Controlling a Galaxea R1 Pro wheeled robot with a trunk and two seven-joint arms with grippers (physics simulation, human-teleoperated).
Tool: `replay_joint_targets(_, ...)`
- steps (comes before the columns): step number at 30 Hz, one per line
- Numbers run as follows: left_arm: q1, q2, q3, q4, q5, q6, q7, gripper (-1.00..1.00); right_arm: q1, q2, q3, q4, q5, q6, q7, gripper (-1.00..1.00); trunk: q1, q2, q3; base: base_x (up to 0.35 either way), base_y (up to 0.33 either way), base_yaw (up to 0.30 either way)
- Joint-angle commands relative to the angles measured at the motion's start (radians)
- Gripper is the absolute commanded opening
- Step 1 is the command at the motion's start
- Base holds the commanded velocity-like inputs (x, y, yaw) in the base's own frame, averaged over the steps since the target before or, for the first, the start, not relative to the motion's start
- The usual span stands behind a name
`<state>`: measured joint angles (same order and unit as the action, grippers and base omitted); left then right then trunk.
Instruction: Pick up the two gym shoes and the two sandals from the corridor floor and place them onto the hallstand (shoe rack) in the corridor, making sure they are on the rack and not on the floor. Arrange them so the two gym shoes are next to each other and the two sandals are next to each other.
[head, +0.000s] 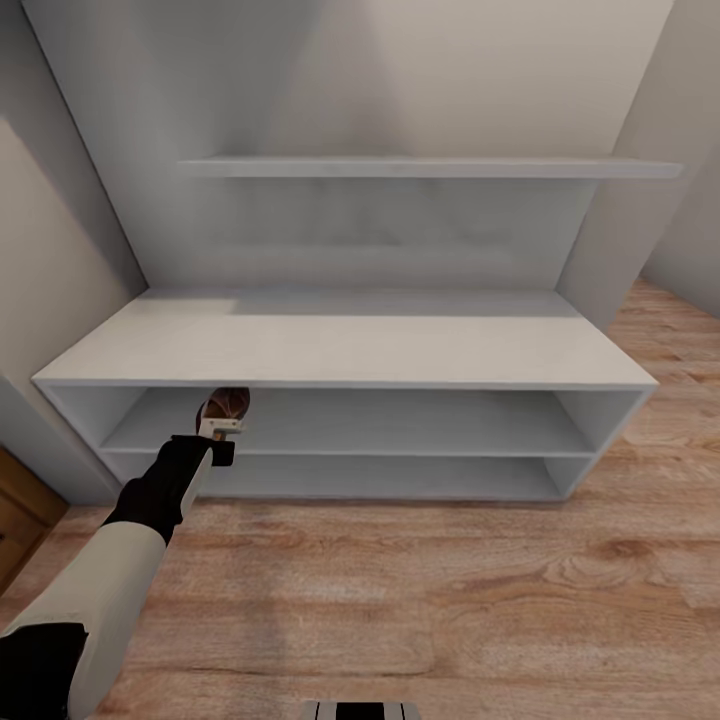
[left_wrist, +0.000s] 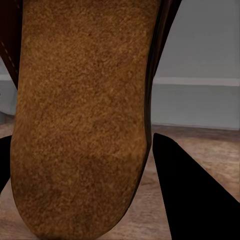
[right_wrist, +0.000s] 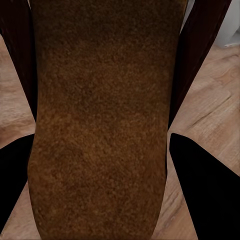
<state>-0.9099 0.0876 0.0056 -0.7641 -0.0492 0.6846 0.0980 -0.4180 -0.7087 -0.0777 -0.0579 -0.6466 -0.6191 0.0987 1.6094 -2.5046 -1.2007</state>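
Nearest in the head view, the left arm reaches forward from the lower left over the wood-plank corridor floor. Left gripper sits at the front edge of the shoe rack, just below its top board, at the mouth of the upper open shelf on the left side. A brown sandal is clamped in its fingers, toe end pointing up and partly tucked under the top board's lip; not resting on the shelf as far as can be told. Left wrist view: tan footbed of that sandal close to the lens, dark fingers on either side of it, floor and a pale grey rack edge behind. Right wrist view: second sandal, darker brown footbed, held between two dark fingers pressed at its sides, dark straps at the far end, plank floor beneath. Lower open shelf sits just above the floor. Beyond, the rack's flat top runs wide from left to right, and farther back a long wall shelf is fixed to the grey wall. A wooden door edge shows at far left.
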Motion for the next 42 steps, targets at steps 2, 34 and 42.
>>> replay_joint_targets(2,0.001,0.001,0.001,-0.001,-0.009,0.005,-0.003,-1.0,-0.001,0.0,-0.008,0.001,-0.004,-0.002,0.01,-1.0,0.0,0.0,-0.001,0.058,0.0,0.0)
replay_joint_targets(34,0.005,0.004,0.0,0.001,-0.009,0.004,-0.006,-1.0,-0.001,0.001,-0.008,0.0,-0.004,-0.002,0.01,-1.0,0.0,0.0,-0.001,0.074,0.0,0.0)
replay_joint_targets(42,0.005,0.004,0.003,0.0,-0.007,0.004,-0.006,-1.0,-0.001,0.003,-0.008,-0.003,-0.004,-0.002,0.01,-1.0,0.002,-0.001,-0.026,0.003,0.0,0.089)
